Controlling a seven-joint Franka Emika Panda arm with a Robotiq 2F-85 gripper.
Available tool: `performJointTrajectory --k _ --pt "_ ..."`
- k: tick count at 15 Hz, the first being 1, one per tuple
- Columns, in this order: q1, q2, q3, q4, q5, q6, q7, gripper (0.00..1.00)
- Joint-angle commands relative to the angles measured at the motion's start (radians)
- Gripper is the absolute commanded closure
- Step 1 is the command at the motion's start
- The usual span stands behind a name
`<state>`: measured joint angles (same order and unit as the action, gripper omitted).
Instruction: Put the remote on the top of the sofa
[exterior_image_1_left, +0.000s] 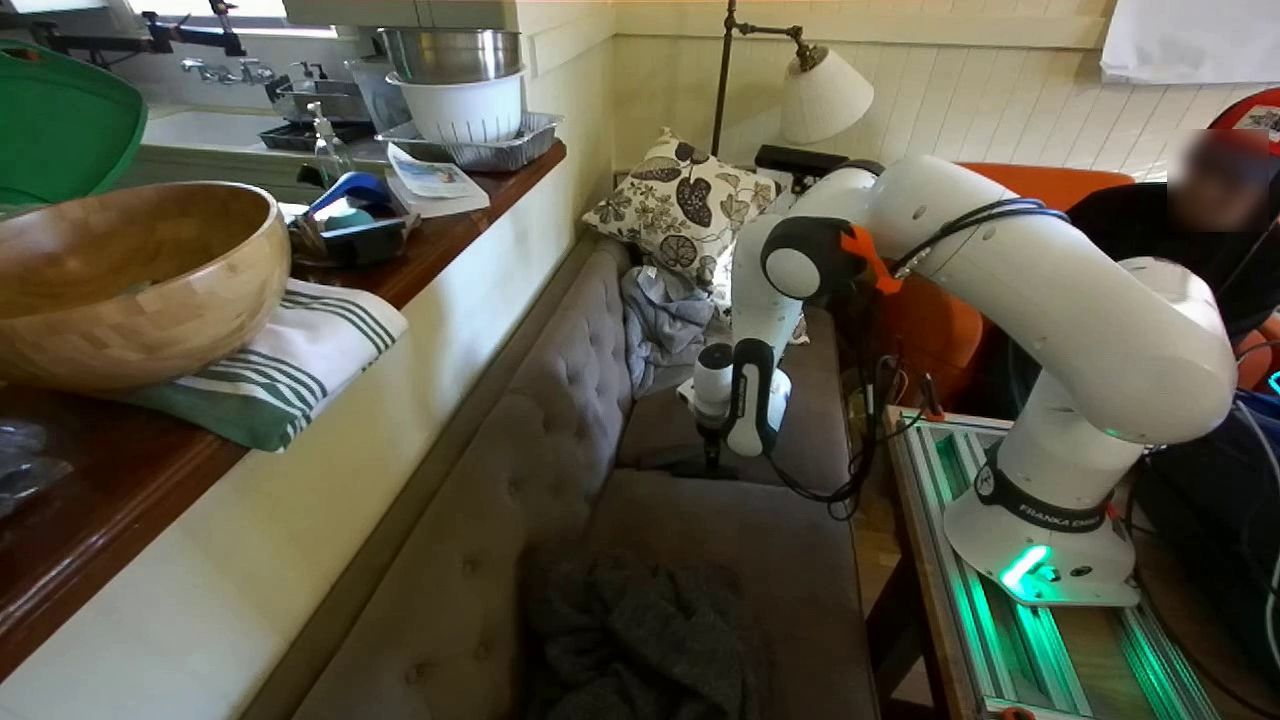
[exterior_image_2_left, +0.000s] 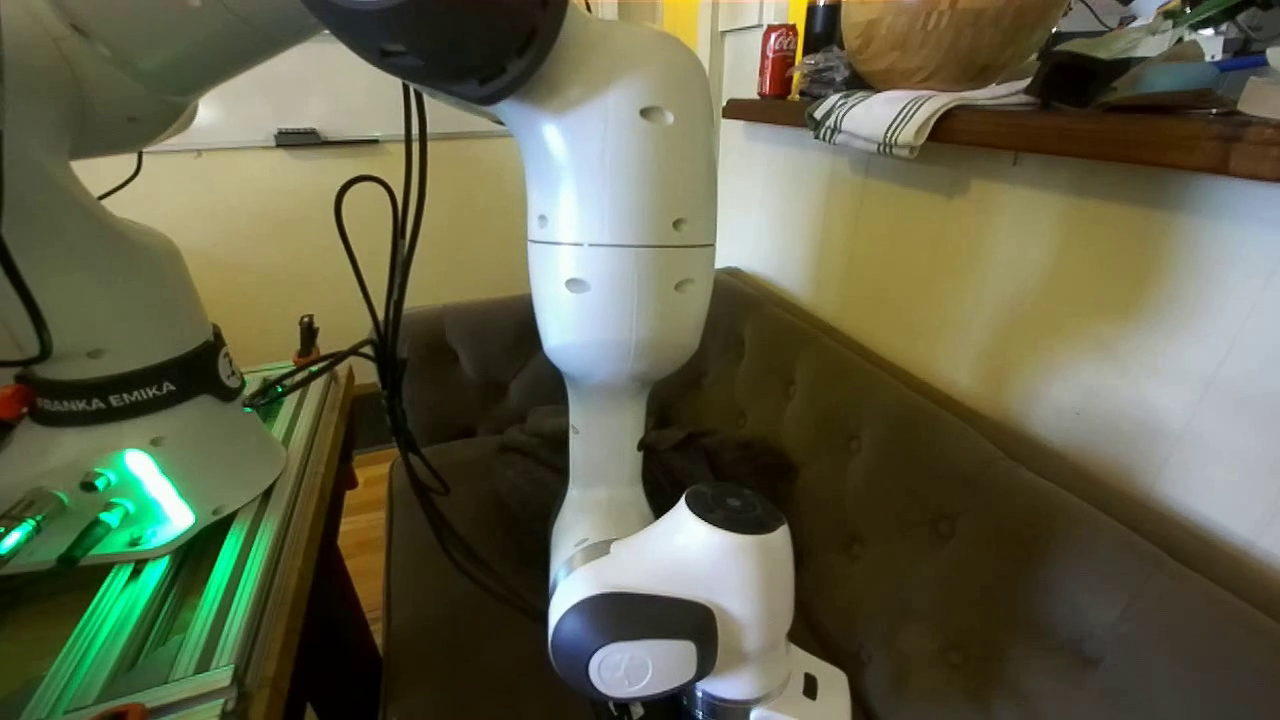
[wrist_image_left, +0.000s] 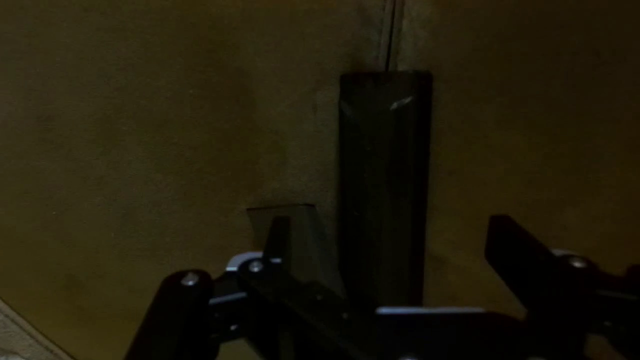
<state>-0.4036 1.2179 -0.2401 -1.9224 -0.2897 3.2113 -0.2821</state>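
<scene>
The remote (wrist_image_left: 382, 185), a slim black oblong, lies flat along the seam between two seat cushions in the wrist view. Its near end is hidden behind the gripper. It shows as a dark strip in an exterior view (exterior_image_1_left: 685, 468). The sofa (exterior_image_1_left: 480, 480) is grey-brown with a tufted backrest; it also shows in an exterior view (exterior_image_2_left: 960, 560). My gripper (wrist_image_left: 392, 222) is open and points down, with its fingers on either side of the remote and apart from it. In an exterior view, my gripper (exterior_image_1_left: 712, 455) is low at the seat. A dark grey strip (wrist_image_left: 305, 235), unclear, lies beside the left finger.
A dark grey blanket (exterior_image_1_left: 640, 630) lies on the near seat. A patterned pillow (exterior_image_1_left: 690, 205) and a light grey cloth (exterior_image_1_left: 665, 320) are at the sofa's far end. A wooden-topped ledge (exterior_image_1_left: 500, 215) with a wooden bowl (exterior_image_1_left: 150, 290) runs behind the backrest. Cables (exterior_image_1_left: 850, 480) hang beside the arm.
</scene>
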Motion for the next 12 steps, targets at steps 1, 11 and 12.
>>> performJointTrajectory --k 1,11,12 --pt "-0.053 0.022 0.037 0.045 0.012 -0.039 -0.015 0.0" --pt "-0.265 0.076 0.189 0.231 0.012 -0.322 -0.186 0.0" --pt "-0.266 0.084 0.19 0.246 0.014 -0.342 -0.195 0.0"
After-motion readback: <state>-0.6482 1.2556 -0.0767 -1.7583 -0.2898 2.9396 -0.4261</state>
